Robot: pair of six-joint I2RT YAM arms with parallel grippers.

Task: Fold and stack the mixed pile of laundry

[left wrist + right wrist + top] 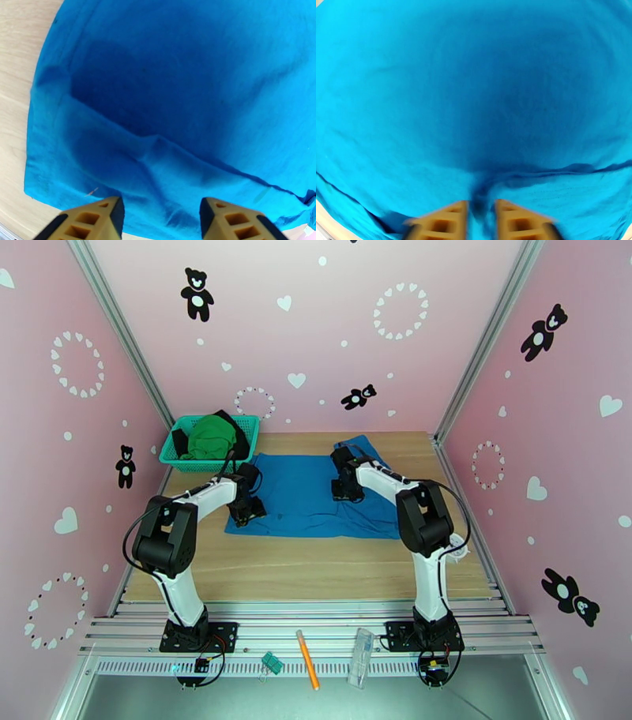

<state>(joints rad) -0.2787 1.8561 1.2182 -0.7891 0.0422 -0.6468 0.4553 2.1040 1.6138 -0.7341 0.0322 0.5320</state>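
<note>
The blue shirt (308,494) lies spread flat on the wooden table (300,565). My left gripper (246,511) sits low over the shirt's near-left corner, and in the left wrist view it (161,205) is open above a creased hem of the shirt (166,98). My right gripper (346,491) rests on the shirt's right half; in the blurred right wrist view its fingers (480,206) stand narrowly apart with a raised ridge of the blue cloth (474,98) between them. The green garment (209,437) and the black garment (239,439) are bunched in the teal basket (169,456).
The basket stands at the table's back left, touching the pink wall corner. On the metal rail in front of the arm bases lie an orange pen (307,670), a clear plastic piece (361,657) and a small green clip (272,663). Bare wood stretches between shirt and rail.
</note>
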